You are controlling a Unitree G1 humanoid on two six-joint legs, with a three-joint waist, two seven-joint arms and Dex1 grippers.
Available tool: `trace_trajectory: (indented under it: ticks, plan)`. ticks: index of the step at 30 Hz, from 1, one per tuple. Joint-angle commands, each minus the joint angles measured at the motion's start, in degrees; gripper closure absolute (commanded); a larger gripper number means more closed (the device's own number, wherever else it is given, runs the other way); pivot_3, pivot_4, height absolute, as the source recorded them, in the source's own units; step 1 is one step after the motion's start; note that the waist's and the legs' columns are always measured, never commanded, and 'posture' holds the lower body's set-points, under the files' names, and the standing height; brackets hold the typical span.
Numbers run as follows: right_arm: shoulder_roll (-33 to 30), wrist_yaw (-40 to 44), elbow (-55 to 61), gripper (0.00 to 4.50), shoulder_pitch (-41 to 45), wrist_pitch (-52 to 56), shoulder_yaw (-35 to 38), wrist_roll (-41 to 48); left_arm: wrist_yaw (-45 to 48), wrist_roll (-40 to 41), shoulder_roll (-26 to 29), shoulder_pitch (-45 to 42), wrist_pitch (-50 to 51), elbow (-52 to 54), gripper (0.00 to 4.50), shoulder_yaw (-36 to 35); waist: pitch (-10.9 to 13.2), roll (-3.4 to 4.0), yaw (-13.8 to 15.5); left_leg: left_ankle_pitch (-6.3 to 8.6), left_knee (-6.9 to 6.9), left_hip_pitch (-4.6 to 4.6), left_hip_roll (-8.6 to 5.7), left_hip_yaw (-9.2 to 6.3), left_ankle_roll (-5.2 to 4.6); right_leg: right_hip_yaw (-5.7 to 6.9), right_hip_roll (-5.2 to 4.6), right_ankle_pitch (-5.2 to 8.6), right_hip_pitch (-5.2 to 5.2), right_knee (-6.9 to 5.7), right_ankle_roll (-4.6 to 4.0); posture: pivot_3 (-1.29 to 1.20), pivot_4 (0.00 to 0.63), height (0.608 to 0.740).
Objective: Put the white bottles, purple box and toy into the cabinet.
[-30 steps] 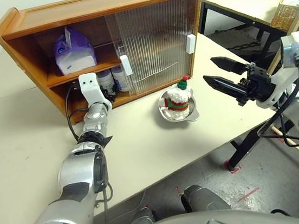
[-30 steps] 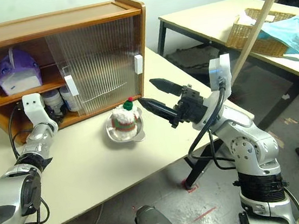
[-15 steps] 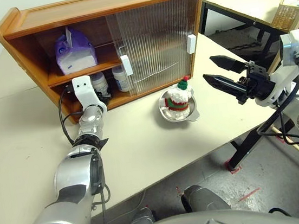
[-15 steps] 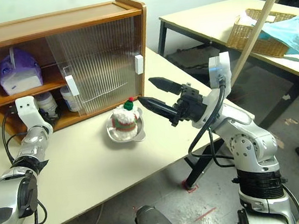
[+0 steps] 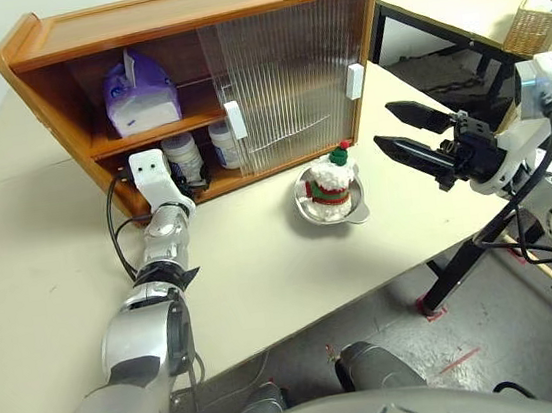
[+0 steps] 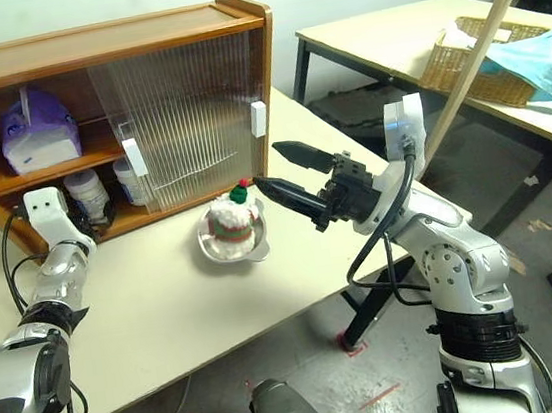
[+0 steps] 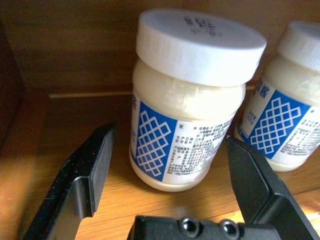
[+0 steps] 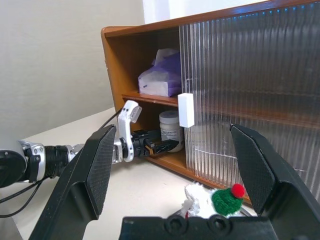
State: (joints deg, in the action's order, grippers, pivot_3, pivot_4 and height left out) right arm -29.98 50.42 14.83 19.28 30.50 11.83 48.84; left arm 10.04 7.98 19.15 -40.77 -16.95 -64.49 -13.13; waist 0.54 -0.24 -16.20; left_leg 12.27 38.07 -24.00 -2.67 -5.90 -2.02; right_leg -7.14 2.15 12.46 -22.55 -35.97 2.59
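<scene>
Now left gripper (image 7: 167, 165) open around bottle (image 7: 192, 95), unclasped, at cabinet (image 5: 64, 122) edge.

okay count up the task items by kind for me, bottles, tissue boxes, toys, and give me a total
White bottles: 2, on the cabinet's lower shelf
Purple box: 1, on the upper shelf
Toy: 1, in the steel bowl outside
Total: 4
</scene>
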Motion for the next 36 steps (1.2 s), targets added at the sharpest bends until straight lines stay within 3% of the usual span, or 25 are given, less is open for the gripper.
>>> trace_trajectory:
  ticks: [1,10,16,20,24,33,34,36]
  plan:
    - [0.23,0.45,-0.78,0.00,1.15,0.44,-1.43,-0.39,0.69,0.99,-0.54,2.66,0.55,5.35,0.03,-0.61,0.00,0.00,0.38,0.00,0.00,0.01,0.00,0.00,0.00,0.00,0.00,0.00,0.01,0.00,0.00,-0.24,0.000,0.740]
    - [0.01,0.83,-1.39,0.00,1.70,0.60,-1.80,-0.09,4.18,2.23,-1.91,13.43,8.68,27.28,0.03,1.76,-0.01,0.01,3.20,0.26,0.00,0.04,0.02,-0.01,0.46,-0.01,0.00,0.01,0.00,-0.02,-0.10,-0.22,0.002,0.740]
    - [-0.19,1.16,-1.99,0.00,1.86,0.52,-1.82,-0.21,10.40,4.02,-2.35,24.47,21.00,51.57,0.03,7.71,-0.02,0.01,5.19,0.56,0.00,0.04,0.06,-0.04,0.96,-0.03,-0.01,0.00,-0.06,-0.03,-0.39,-0.21,0.007,0.740]
    - [0.13,1.18,-2.31,0.00,1.91,0.23,-2.03,-0.50,13.88,6.34,-3.59,26.33,27.51,61.65,0.03,11.87,-0.02,0.01,6.57,0.58,-0.02,0.05,0.50,-0.12,1.00,-0.10,-0.10,-0.03,-0.12,-0.08,-0.71,-0.21,0.008,0.740]
    - [0.35,1.16,-2.29,0.00,1.69,0.00,-2.01,-0.80,14.22,6.79,-6.40,23.97,30.47,65.06,0.94,14.57,-0.02,0.02,7.17,0.61,-0.01,0.06,0.74,-0.09,1.05,-0.21,-0.44,-0.09,-0.16,-0.06,-0.97,-0.21,0.008,0.740]
    - [0.26,0.27,-2.07,0.00,0.46,-0.93,-1.31,-1.98,12.99,4.60,-13.33,16.91,29.57,59.80,4.22,18.36,-0.03,0.04,7.35,0.64,-0.10,0.11,1.00,-0.03,1.10,-0.03,-0.38,-0.06,-0.20,-0.12,-0.92,-0.23,0.006,0.740]
    - [0.28,0.15,-2.07,0.00,0.30,-1.17,-1.22,-2.23,12.60,4.16,-14.02,16.07,29.05,58.48,4.47,18.50,-0.03,0.04,7.35,0.63,-0.10,0.11,1.00,-0.02,1.09,-0.04,-0.38,-0.05,-0.19,-0.12,-0.90,-0.23,0.006,0.740]
    - [0.45,-0.15,-2.13,0.00,0.22,-1.68,-1.11,-2.78,12.28,3.62,-14.90,14.71,28.03,56.34,4.47,18.56,-0.03,0.04,7.25,0.61,-0.08,0.11,1.00,-0.01,1.05,-0.07,-0.39,-0.04,-0.17,-0.11,-0.89,-0.25,0.003,0.740]
